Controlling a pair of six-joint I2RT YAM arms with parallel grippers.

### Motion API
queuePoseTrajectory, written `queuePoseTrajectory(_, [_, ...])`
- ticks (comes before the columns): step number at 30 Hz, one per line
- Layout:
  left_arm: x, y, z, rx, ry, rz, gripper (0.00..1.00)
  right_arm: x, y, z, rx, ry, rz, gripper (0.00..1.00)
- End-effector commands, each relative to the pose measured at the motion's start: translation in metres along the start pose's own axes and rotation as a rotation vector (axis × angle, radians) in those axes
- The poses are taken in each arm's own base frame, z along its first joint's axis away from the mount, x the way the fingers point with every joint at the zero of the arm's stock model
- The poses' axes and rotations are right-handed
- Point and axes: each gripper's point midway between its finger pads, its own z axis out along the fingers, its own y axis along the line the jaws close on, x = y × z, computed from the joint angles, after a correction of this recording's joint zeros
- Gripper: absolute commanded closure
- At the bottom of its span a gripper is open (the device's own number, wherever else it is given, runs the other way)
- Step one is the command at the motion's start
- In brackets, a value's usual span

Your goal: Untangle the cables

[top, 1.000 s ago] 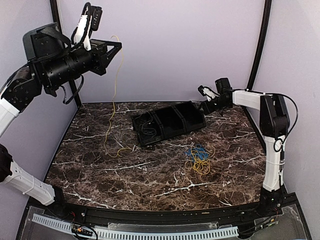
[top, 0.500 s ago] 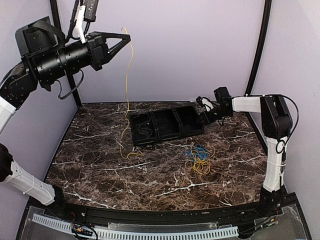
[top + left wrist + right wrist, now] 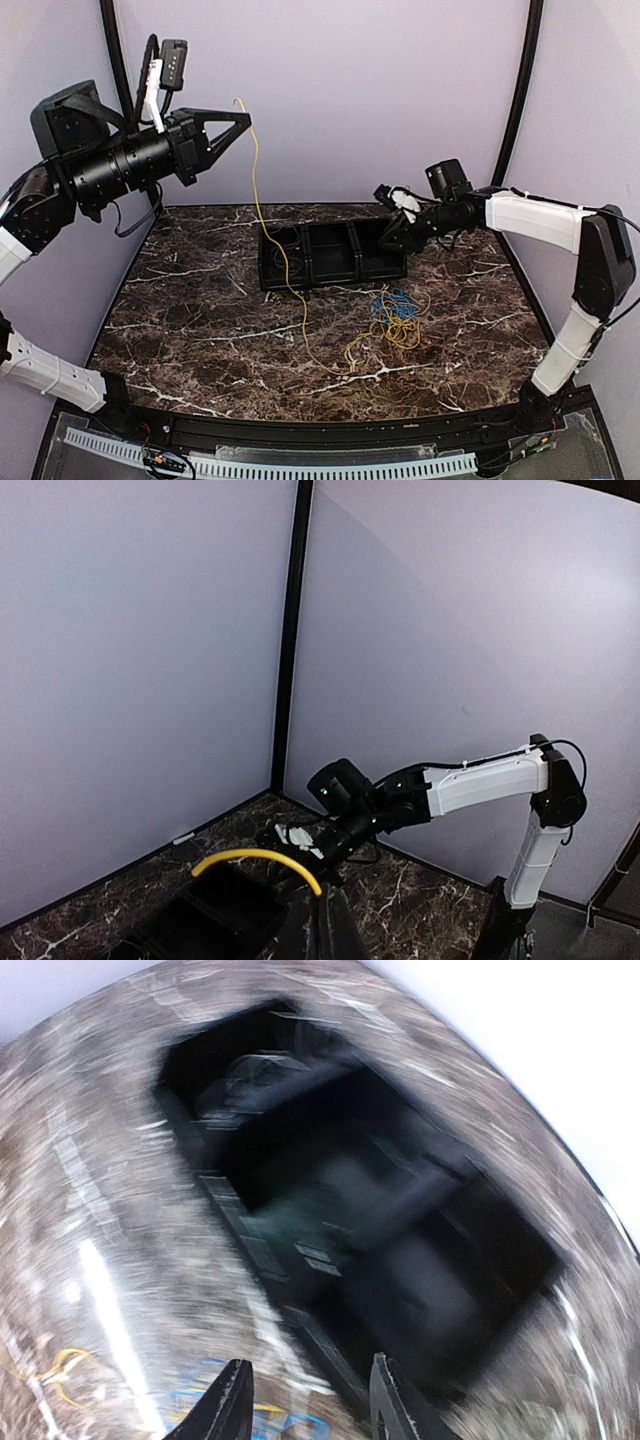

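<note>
Lifting 1 yellow cable clear of the cables looks like the step in hand. Nearest the arm bases, the strand's low end lies in a loose curve on the counter, just beside the small bundle of yellow and blue loops. That bundle rests on the marble in front of the black tray, near it but apart. From the counter the strand climbs across the tray's left compartment to the left claw, raised high and, as far as I can judge, clamped on its upper end. The right claw hovers over the tray's right end, fingers apart and holding nothing.

To do this well, the pull should be slow and directed up and away from the pile, so the strand slides out of the loops rather than dragging the whole bundle along. The tray rim is a likely snag point, so the line is better carried clear of it. The free right claw could pin the bundle down if it starts to travel.

Whether the low end is threaded through the bundle or merely lies beside it cannot be told. The right wrist view is smeared, so the tray's 3 compartments are dark shapes there. In the left wrist view only a short yellow arc shows, with the fingers cut off at the bottom edge.
</note>
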Motion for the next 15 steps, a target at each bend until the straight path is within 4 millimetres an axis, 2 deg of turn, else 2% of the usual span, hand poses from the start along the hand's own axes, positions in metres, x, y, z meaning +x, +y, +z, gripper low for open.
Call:
queuePoseTrajectory(1, [0.014, 0.011, -0.013, -0.043, -0.023, -0.088, 1.00, 0.030, 0.117, 0.022, -0.372, 0.082, -0.225, 0.58])
queuePoseTrajectory(2, [0.026, 0.014, -0.012, -0.053, -0.002, -0.095, 1.00, 0.037, 0.130, 0.028, -0.398, 0.105, -0.249, 0.58])
queuePoseTrajectory(7, [0.047, 0.020, -0.023, -0.078, 0.020, -0.159, 1.00, 0.060, 0.180, 0.043, -0.557, 0.193, -0.302, 0.58])
queuePoseTrajectory(10, [0.053, 0.023, -0.026, -0.089, 0.028, -0.173, 1.00, 0.063, 0.196, 0.035, -0.631, 0.197, -0.294, 0.56])
queuePoseTrajectory(15, [0.065, 0.025, -0.023, -0.100, 0.053, -0.173, 1.00, 0.068, 0.202, 0.018, -0.629, 0.188, -0.296, 0.53])
